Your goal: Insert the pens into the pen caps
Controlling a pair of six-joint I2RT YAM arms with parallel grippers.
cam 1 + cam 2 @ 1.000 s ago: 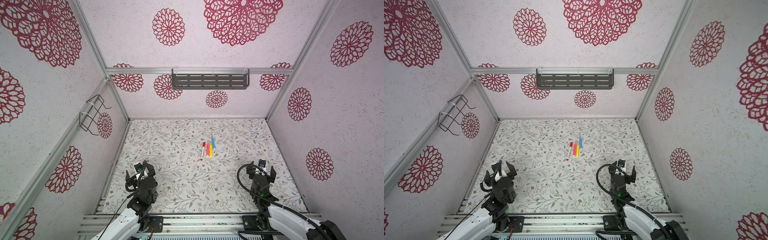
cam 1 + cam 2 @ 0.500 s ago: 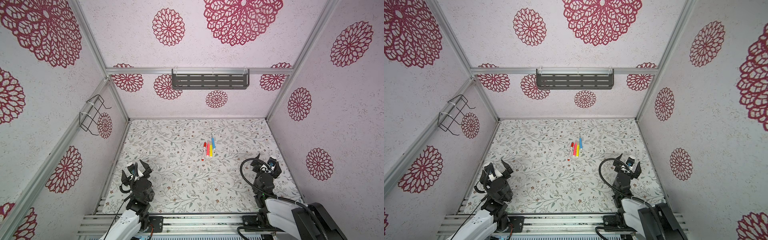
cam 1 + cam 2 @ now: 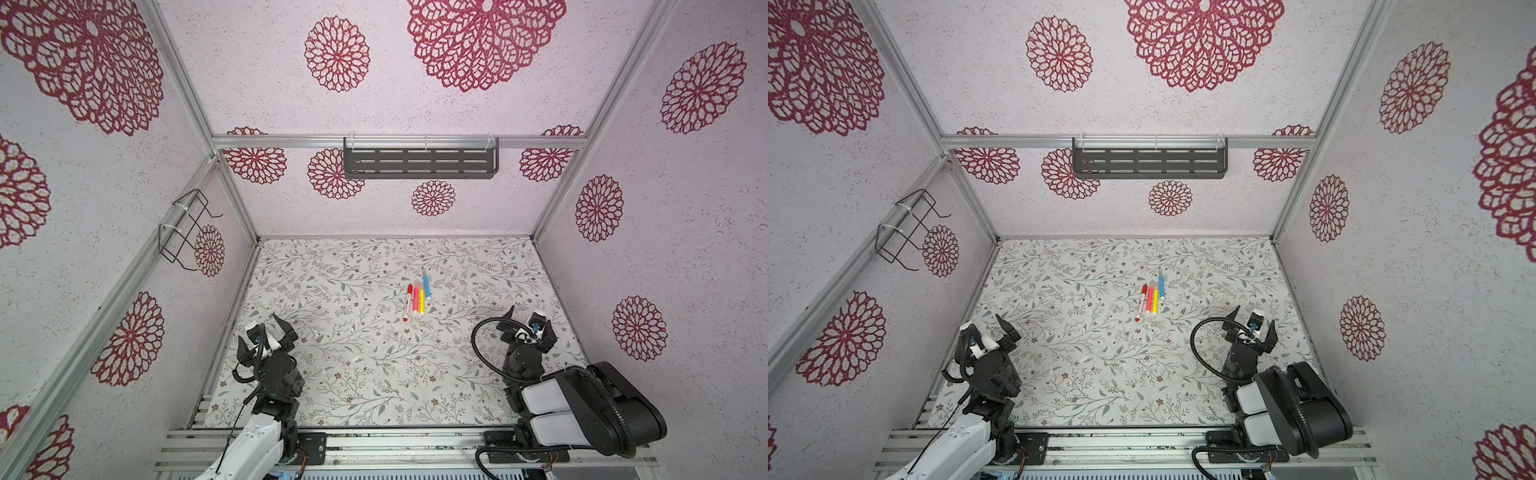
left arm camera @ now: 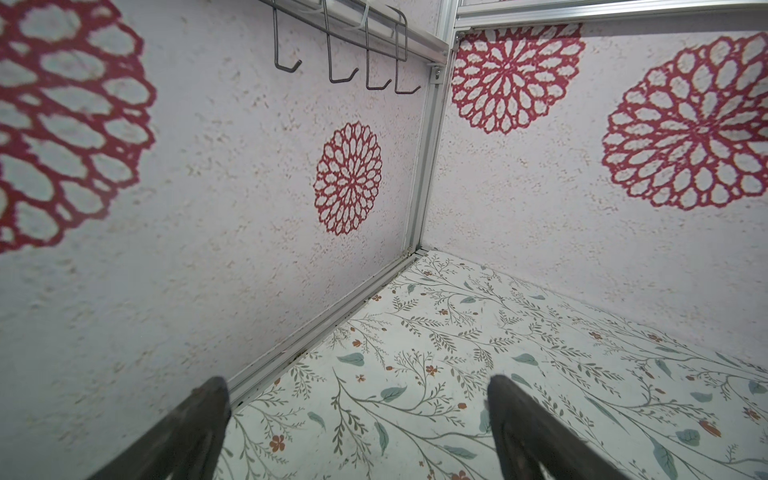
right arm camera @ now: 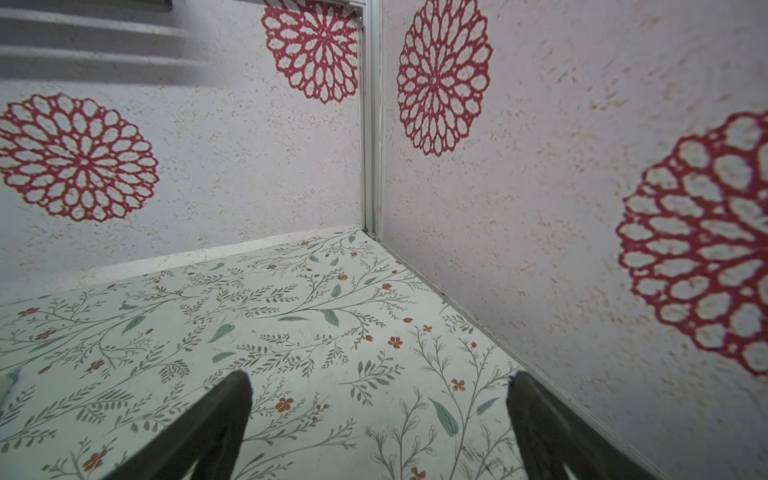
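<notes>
Both arms have swung outward since a second ago: my left gripper (image 3: 262, 334) now faces the far left corner and my right gripper (image 3: 528, 323) the far right one, with the right arm's bulky black-and-white upper link (image 3: 582, 399) folded into the near corner. The pens lie just where they were, except the white one, which has shifted slightly toward the pink-red one. Each gripper hangs with jaws spread wide and nothing between them, which I judge to be a parked pose that keeps the overhead look at the middle unblocked. On the leaf-and-flower printed mat (image 3: 332, 266), mid-table and well apart from both grippers, lie the blue plastic marker pen (image 3: 426, 287), yellow plastic marker pen (image 3: 422, 302), pink-red plastic marker pen (image 3: 416, 300) and white marker pen with red ends (image 3: 408, 303), side by side. Neither wrist view catches them, only mat, wall and my dark fingertips (image 4: 212, 399). The short pale plastic pen caps I cannot pick out: a few whitish specks (image 3: 355, 357) nearer me may be them, too small to tell, and whether any pen already wears a cap is unclear
</notes>
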